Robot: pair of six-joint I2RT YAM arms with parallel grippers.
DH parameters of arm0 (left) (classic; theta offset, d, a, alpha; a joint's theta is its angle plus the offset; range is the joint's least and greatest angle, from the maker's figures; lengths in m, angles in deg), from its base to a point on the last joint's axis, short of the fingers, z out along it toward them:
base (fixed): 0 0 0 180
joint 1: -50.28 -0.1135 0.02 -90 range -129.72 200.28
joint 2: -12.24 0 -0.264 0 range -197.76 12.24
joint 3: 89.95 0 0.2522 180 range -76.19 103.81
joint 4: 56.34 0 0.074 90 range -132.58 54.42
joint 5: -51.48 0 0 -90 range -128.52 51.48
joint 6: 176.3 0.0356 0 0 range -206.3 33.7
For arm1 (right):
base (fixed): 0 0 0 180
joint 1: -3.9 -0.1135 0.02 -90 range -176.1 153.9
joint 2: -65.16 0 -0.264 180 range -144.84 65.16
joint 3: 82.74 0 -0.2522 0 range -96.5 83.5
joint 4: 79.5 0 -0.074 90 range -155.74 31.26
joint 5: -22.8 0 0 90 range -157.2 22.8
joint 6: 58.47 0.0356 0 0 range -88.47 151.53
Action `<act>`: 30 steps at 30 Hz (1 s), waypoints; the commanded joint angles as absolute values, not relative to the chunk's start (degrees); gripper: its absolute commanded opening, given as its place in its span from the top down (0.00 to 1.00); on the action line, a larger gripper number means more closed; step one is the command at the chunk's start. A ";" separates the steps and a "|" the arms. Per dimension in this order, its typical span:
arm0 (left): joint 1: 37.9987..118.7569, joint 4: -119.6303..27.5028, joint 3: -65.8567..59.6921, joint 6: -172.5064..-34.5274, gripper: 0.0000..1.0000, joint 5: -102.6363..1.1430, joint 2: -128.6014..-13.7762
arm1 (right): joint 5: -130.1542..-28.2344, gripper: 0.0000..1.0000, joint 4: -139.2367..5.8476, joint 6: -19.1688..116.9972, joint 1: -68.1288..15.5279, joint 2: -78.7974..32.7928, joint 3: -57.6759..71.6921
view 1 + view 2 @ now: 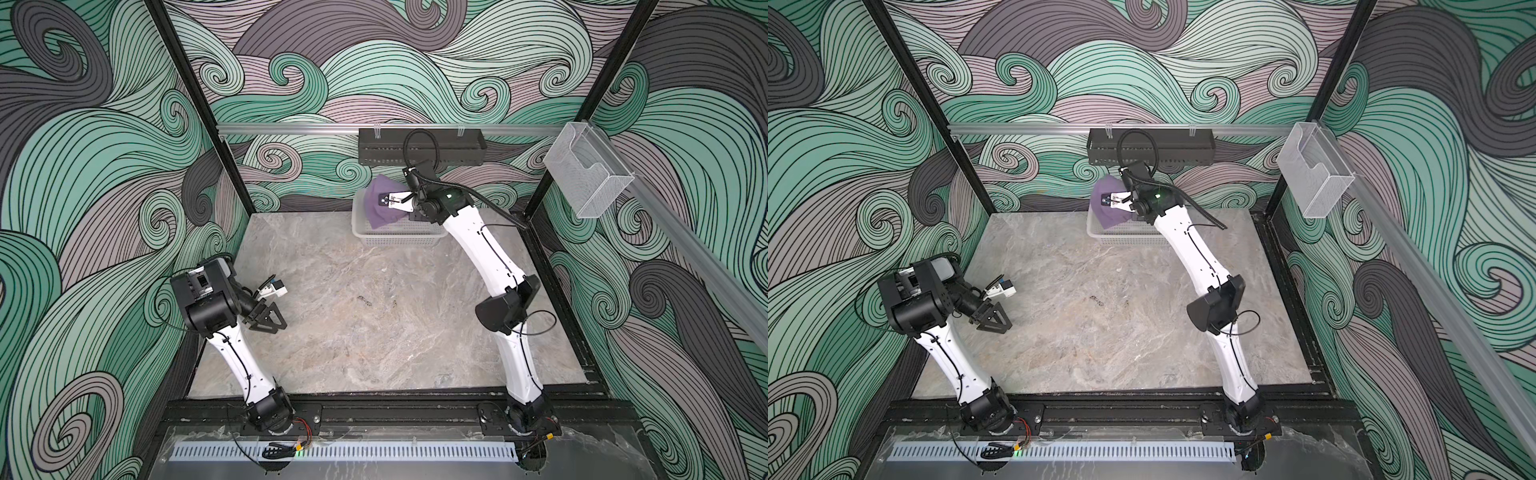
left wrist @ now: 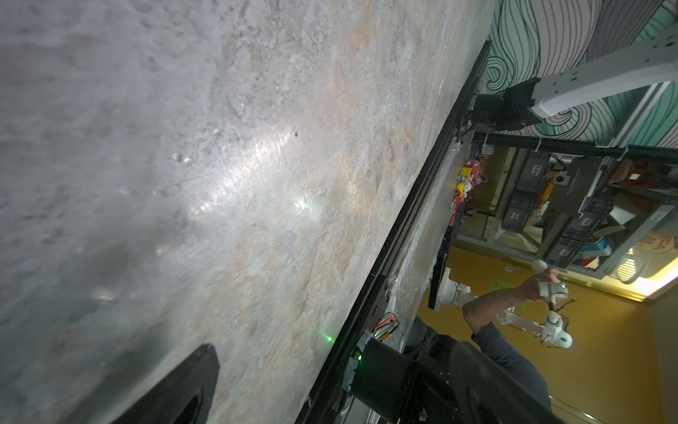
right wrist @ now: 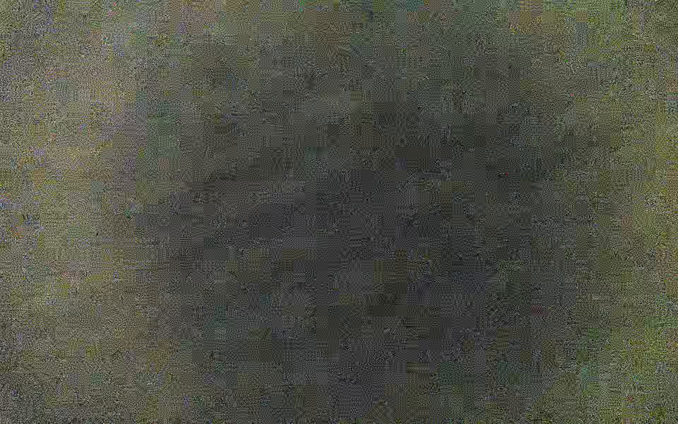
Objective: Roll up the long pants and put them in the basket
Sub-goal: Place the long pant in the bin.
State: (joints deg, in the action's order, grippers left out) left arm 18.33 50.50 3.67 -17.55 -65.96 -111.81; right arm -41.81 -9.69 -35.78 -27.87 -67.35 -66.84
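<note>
At the far edge of the bench point(image 1: 374, 324), the right fingers point(image 1: 385, 200) pinch the long pants point(image 1: 378, 214), bundled over the white basket point(image 1: 399, 241). Near the left edge the left fingers point(image 1: 272, 319) stand spread wide; open bench stretches between them.

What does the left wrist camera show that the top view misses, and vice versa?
Only the left wrist view: a person's hand on a white controller handle, past the front edge of the marble table, with room shelving behind. Only a top view: the right gripper closed on the bunched long pants over the white basket at the far edge, and the open left gripper whole. Both: the marble table, its black front rail and the lower part of the right arm.
</note>
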 commanded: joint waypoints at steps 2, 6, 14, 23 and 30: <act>17.96 54.39 1.56 -17.54 0.02 -69.28 -113.09 | -40.44 1.00 -19.95 -35.58 -25.23 -76.94 -72.95; 18.00 53.34 0.85 -18.41 0.01 -69.10 -112.65 | -42.75 1.00 -24.56 -29.94 -23.76 -80.98 -74.32; 18.13 54.36 3.61 -19.06 0.02 -70.06 -114.13 | -54.15 0.96 -19.76 -28.15 -23.50 -81.56 -69.75; 18.33 54.32 2.85 -18.72 0.01 -70.60 -113.87 | -61.21 0.08 -11.33 -27.90 -23.28 -81.56 -68.02; 18.33 53.31 1.51 -19.23 0.01 -69.76 -113.61 | -67.02 0.01 -9.19 -23.94 -22.95 -80.69 -67.60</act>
